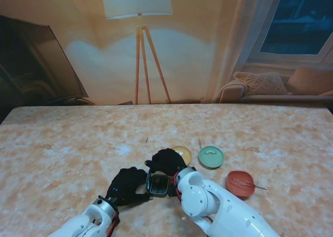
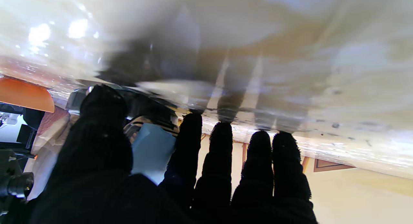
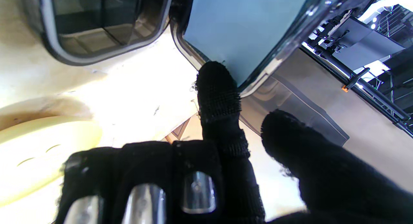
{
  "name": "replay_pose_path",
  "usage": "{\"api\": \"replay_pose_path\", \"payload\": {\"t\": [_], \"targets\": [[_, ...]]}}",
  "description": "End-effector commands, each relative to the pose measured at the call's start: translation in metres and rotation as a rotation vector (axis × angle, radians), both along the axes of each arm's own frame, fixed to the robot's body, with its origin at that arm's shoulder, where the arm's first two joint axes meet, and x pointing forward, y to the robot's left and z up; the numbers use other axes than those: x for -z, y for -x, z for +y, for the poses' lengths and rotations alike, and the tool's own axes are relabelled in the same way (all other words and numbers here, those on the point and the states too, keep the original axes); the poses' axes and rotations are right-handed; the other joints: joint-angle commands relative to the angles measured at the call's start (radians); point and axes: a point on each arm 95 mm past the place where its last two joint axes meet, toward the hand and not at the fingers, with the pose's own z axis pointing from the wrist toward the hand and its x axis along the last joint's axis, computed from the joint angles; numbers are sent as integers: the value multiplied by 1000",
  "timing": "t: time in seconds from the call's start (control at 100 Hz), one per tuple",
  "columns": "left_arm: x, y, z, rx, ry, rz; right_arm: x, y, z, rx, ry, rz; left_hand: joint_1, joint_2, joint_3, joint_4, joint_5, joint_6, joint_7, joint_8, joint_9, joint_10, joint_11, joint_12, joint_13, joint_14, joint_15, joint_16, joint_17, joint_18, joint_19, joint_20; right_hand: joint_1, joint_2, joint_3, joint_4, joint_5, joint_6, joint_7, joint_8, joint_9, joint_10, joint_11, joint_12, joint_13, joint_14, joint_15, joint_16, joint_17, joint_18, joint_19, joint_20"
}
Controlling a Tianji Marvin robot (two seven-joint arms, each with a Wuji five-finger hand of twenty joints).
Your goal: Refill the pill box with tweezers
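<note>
the pill box [image 1: 158, 184] sits open on the marbled surface [image 1: 62, 148] near me, between the two black-gloved hands; its lid stands up, tilted, and the tray part lies flat on the surface; the left hand [image 1: 126, 186] is on the box's left side, its thumb against the lid's edge and its four fingers [image 2: 222, 153] stretched out side by side with their tips down on the surface, so it is steadying the box rather than wrapped round it; the right hand [image 1: 167, 161] is at the box's far side, three fingers curled into the palm, the forefinger [image 3: 218, 98] straight and touching the rim of the lid, whose pale blue lining fills much of the right wrist view, the thumb just beside it but apart; i cannot tell whether that counts as a pinch on the lid or only a touch; a yellow dish [image 1: 182, 154] lies just beyond the right hand, partly hidden by it; a green dish [image 1: 211, 157] lies to its right, with small things in it too small to make out; a red dish [image 1: 240, 183] lies farther right and nearer to me, and the tweezers [image 1: 250, 184] rest across it, their tips sticking out past its right rim, well apart from both hands.
</note>
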Motion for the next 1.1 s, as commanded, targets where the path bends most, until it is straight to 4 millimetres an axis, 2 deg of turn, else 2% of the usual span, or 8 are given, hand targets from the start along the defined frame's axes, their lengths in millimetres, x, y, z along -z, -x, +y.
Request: {"api": "replay_pose_path", "payload": {"t": [0.0, 0.24, 0.35, 0.5, 0.63, 0.89, 0.96, 1.09], "targets": [[16, 12, -1, 6, -19, 58, 1, 5, 9, -10, -11, 17, 2, 17, -12, 6, -12, -18, -8, 16, 28, -19, 19, 11, 1, -13, 6, 9, -8, -10, 10, 20, 0, -20, -9, -27, -9, 108, -13, -5, 49, 161, 145, 5, -10, 64, 94, 3, 139, -485, 304, -46], [13, 13, 3, -16, -29, 47, -7, 13, 3, -16, 5, 16, -18, 50, -42, 10, -6, 5, -79, -29, 7, -2, 6, 6, -8, -5, 5, 9, -14, -3, 7, 19, -4, -14, -29, -31, -28, 82, -30, -9, 49, 136, 136, -6, -9, 50, 84, -11, 137, -493, 304, -68], [10, 13, 8, -42, -27, 40, -7, 16, -6, -9, -3, 24, -3, 62, -84, 9, 0, 22, -135, -64, -2, 14, -1, 3, -16, 3, 4, 8, -21, 1, 3, 17, -13, -16, -34, -31, -41, 66, -54, -11, 51, 142, 94, -50, -9, 79, 64, -65, 117, -481, 304, -103], [4, 13, 14, -77, -32, 22, -10, 20, -21, -29, -3, 32, -1, 78, -124, 14, 15, 41, -217, -114, -20, 33, -18, -6, -26, 13, 0, 6, -28, 11, -4, 14, -48, -18, -58, -39, -105, 20, -120, -5, 54, 144, -182, -188, -18, 168, -76, -327, -62, -431, 256, -201], [-5, 12, 20, -107, -31, 5, -15, 24, -36, -57, 11, 28, 0, 77, -126, 14, 31, 30, -239, -127, -13, 30, -20, -8, -22, 12, 0, 6, -27, 12, -5, 13, -76, -12, -98, -48, -188, -2, -207, 17, -46, 141, -427, -245, -156, 180, -294, -387, -260, -349, 108, -213], [-28, 1, 34, -178, 22, -18, -29, 27, -72, -73, 67, -31, 1, 90, -128, 14, 68, 14, -267, -140, 1, 19, -31, -15, -16, -4, -8, 1, -35, -11, -26, 3, -93, -17, -154, -73, -315, -47, -341, 83, -328, 59, -970, -400, -449, 47, -893, -485, -692, -108, -406, -369], [-35, -2, 36, -191, 38, -23, -31, 27, -82, -72, 84, -51, -6, 100, -132, 13, 85, 16, -291, -154, 6, 17, -40, -21, -17, -10, -13, -2, -40, -24, -36, -2, -85, -17, -187, -81, -356, -56, -379, 90, -385, 25, -1116, -458, -493, -5, -1086, -548, -752, -79, -565, -416], [-49, -8, 42, -209, 81, -30, -35, 27, -103, -74, 119, -85, -15, 98, -135, 13, 117, 8, -340, -183, 10, 5, -56, -34, -21, -29, -23, -7, -51, -52, -52, -10, -61, -49, -224, -93, -427, -73, -440, 100, -486, -13, -1264, -530, -590, -88, -1357, -644, -828, -86, -823, -506]]}}
